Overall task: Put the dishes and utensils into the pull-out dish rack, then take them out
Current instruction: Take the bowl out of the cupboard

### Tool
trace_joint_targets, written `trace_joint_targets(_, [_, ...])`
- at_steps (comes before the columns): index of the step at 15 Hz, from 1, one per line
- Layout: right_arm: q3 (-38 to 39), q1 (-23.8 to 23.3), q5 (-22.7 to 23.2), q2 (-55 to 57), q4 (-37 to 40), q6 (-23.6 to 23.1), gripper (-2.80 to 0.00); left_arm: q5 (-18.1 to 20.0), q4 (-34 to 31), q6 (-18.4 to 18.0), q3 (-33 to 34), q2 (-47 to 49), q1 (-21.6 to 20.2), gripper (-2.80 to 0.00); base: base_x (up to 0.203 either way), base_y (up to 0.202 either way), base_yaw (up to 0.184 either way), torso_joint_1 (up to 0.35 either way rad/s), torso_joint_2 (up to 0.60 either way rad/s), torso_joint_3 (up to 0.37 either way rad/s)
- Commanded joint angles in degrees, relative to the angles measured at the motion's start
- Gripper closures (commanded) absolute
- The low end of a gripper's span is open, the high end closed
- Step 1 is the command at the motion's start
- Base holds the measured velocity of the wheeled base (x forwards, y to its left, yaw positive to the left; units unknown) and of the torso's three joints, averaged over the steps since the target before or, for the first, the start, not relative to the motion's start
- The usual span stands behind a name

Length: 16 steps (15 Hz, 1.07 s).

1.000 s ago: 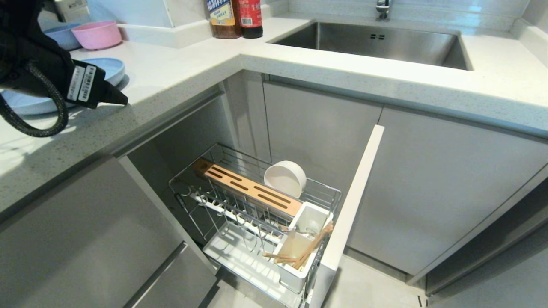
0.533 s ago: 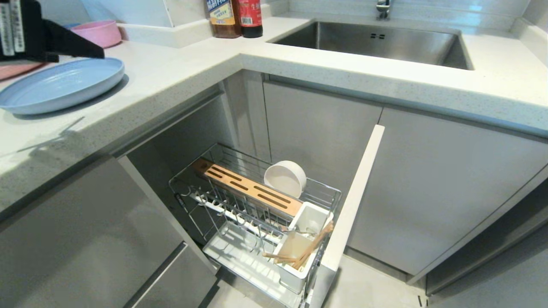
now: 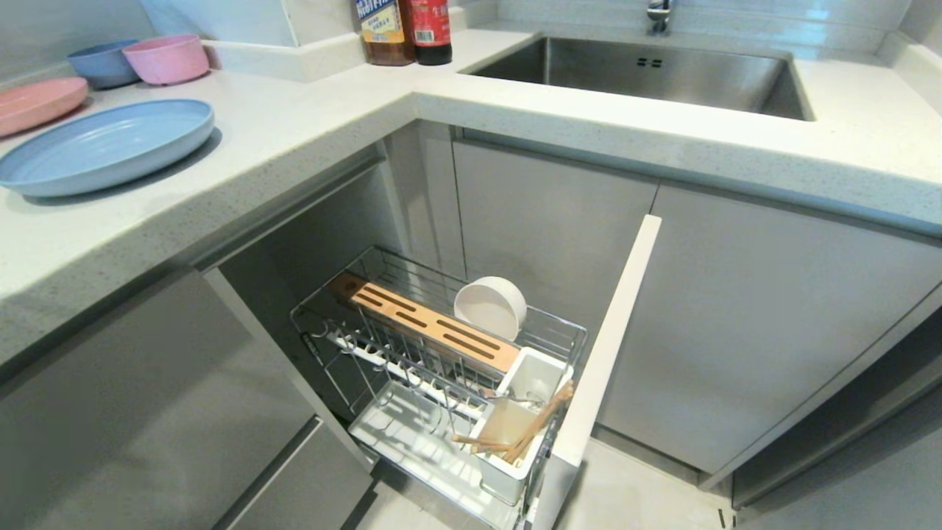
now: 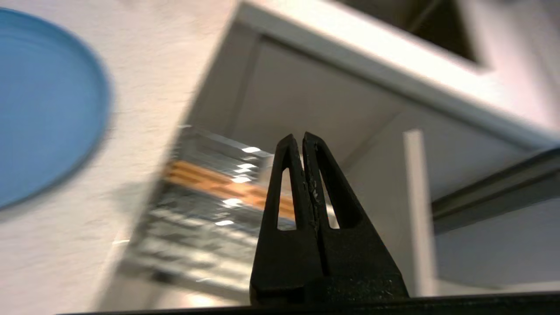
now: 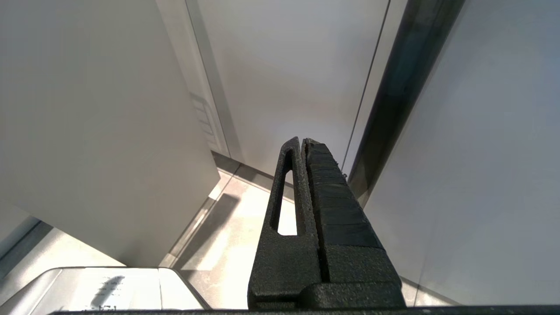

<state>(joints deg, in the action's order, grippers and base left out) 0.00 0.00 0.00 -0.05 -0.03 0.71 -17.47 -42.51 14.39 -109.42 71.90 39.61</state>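
My left gripper [image 4: 302, 136] is empty, its fingers pressed together, high over the bench [image 3: 309, 132]. The right gripper [image 5: 302, 141], also pressed together, is parked low beside the cabinets. The light-blue plate [image 3: 103, 143] lies on the bench; the off-white bowl [image 3: 489, 305] and the chopsticks [image 3: 526, 434] are in the pull-out dish rack [image 3: 434, 368]. I think closed fingers could push the plate instead of gripping its rim.

Two bottles [image 3: 403, 31] stand at the back of the counter, beside the sink. Each carries a printed label, one blue and one red, but the characters are too small to read. No other text, number or sign can be read.
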Motion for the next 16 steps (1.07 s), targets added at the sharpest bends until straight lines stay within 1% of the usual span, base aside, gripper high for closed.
trace_joint_targets(1, [0.1,0.0,0.0,0.0,-0.1,0.0,0.0,-0.1,2.5,4.6,1.6,-0.6,4.7,0.0,0.0,0.0,0.0,0.0,0.0,0.0])
trace_joint_targets(2, [0.1,0.0,0.0,0.0,0.0,0.0,0.0,-0.4,6.2,8.1,4.2,-0.6,7.3,0.0,0.0,0.0,0.0,0.0,0.0,0.0])
trace_joint_targets(3, [0.1,0.0,0.0,0.0,-0.1,0.0,0.0,-0.9,9.6,11.7,6.7,-0.4,8.7,0.0,0.0,0.0,0.0,0.0,0.0,0.0])
trace_joint_targets(5, [0.1,0.0,0.0,0.0,-0.1,0.0,0.0,-1.5,14.6,19.3,11.1,0.7,9.4,0.0,0.0,0.0,0.0,0.0,0.0,0.0])
trace_joint_targets(8, [0.1,0.0,0.0,0.0,0.0,0.0,0.0,-2.8,17.6,22.9,12.1,4.3,9.7,0.0,0.0,0.0,0.0,0.0,0.0,0.0])
trace_joint_targets(9, [0.1,0.0,0.0,0.0,-0.1,0.0,0.0,-4.0,17.7,24.9,12.1,6.3,9.9,0.0,0.0,0.0,0.0,0.0,0.0,0.0])
trace_joint_targets(12, [0.1,0.0,0.0,0.0,-0.1,0.0,0.0,-7.8,17.7,28.0,11.7,10.6,9.9,0.0,0.0,0.0,0.0,0.0,0.0,0.0])
trace_joint_targets(14, [0.1,0.0,0.0,0.0,0.0,0.0,0.0,-8.3,17.6,29.7,11.8,12.5,9.9,0.0,0.0,0.0,0.0,0.0,0.0,0.0])
trace_joint_targets(16, [0.1,0.0,0.0,0.0,-0.1,0.0,0.0,-8.5,17.4,32.1,12.2,14.9,9.9,0.0,0.0,0.0,0.0,0.0,0.0,0.0])
